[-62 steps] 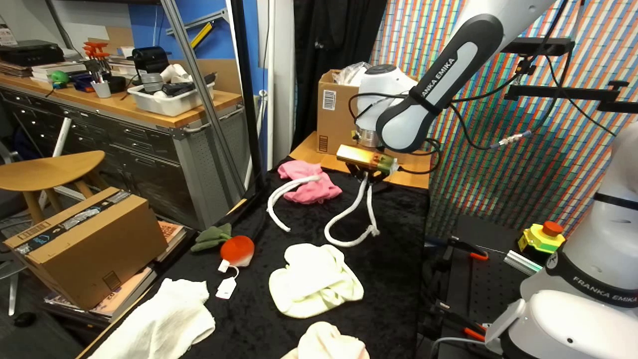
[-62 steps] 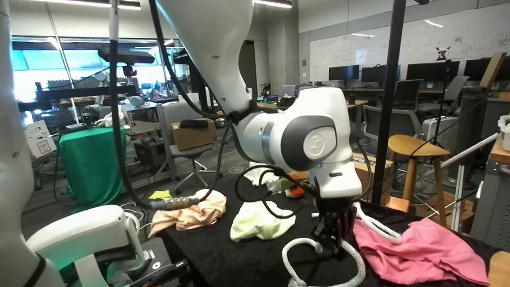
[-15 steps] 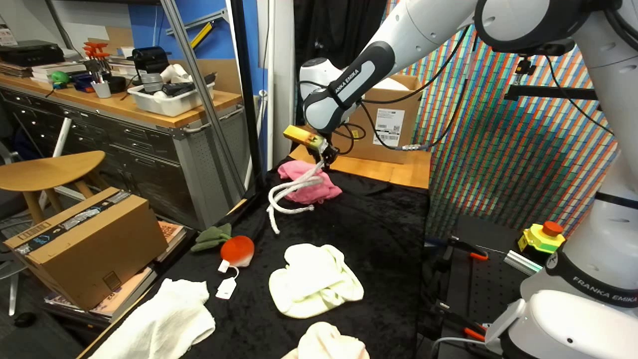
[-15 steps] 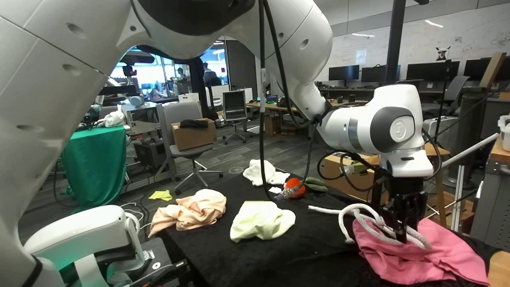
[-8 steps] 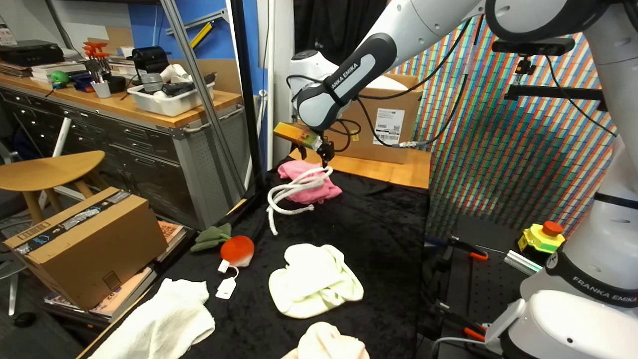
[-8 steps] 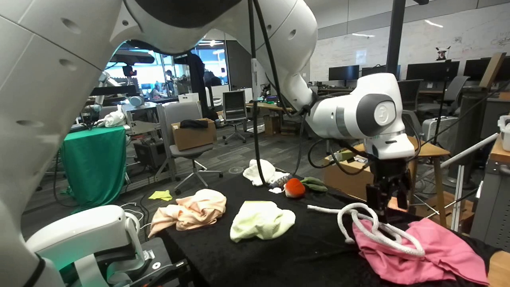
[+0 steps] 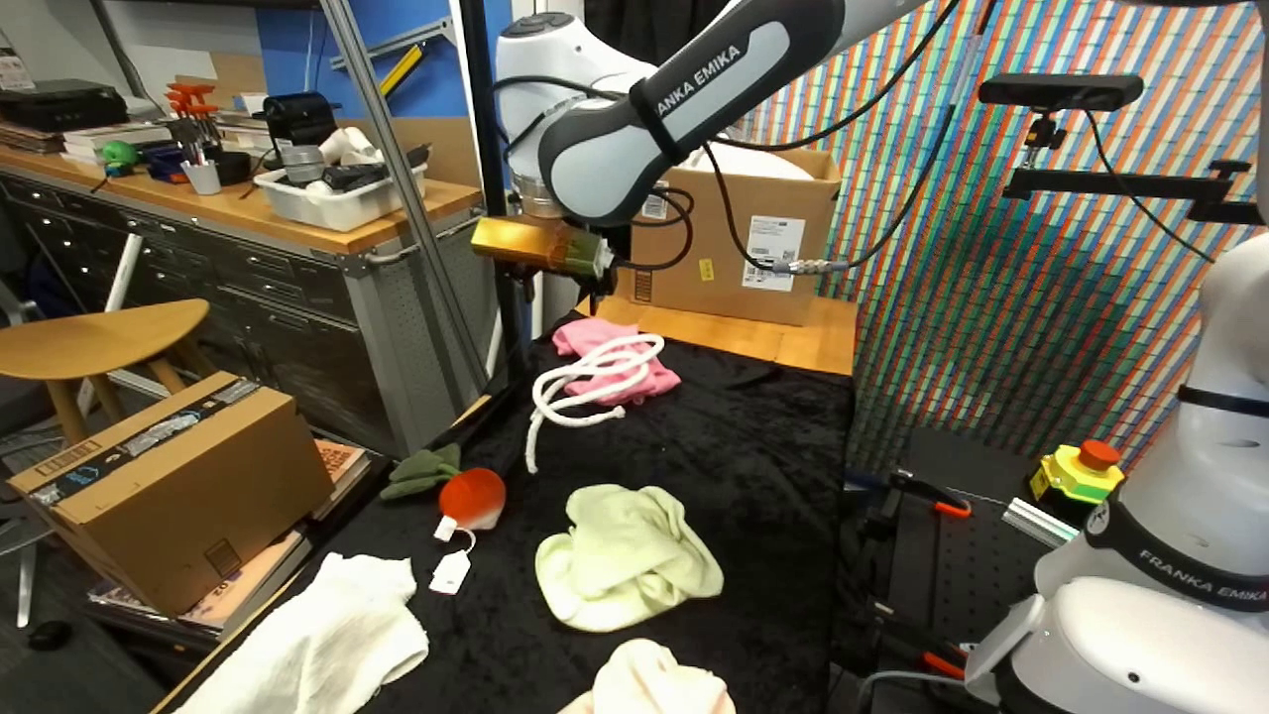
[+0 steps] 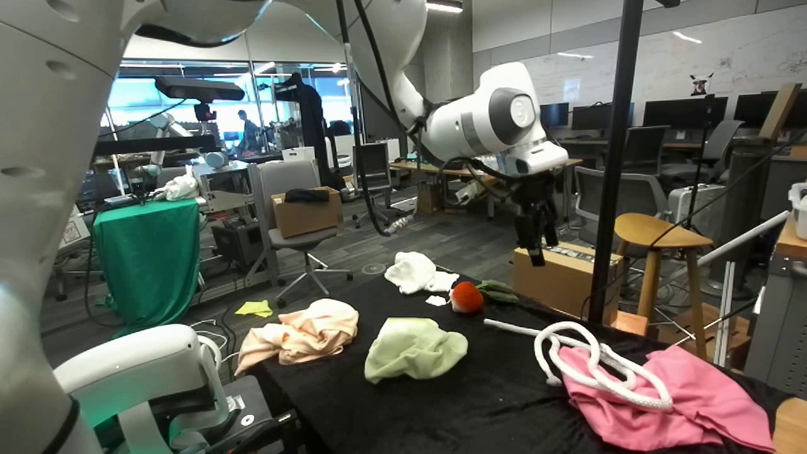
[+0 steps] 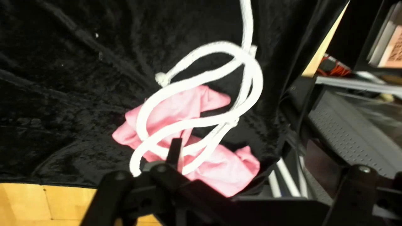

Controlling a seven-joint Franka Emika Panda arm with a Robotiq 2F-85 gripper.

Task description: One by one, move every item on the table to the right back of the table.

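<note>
Black tabletop cloth (image 7: 763, 456), creased | whiteboard (image 8: 750, 63) well beyond, probably written on | gripper (image 9: 245, 142) spread wide

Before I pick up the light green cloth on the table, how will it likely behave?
The light green cloth will probably hang floppy: it lies in loose folds. It is likely light for its bulk; only crumpled fabric shows. If pushed, it may bunch rather than roll, being an uneven heap.

White arm (image 7: 729, 74) outstretched, tool (image 8: 544, 251) aloft, pointing down, 2 fingers (image 9: 174, 153) spread wide
</note>
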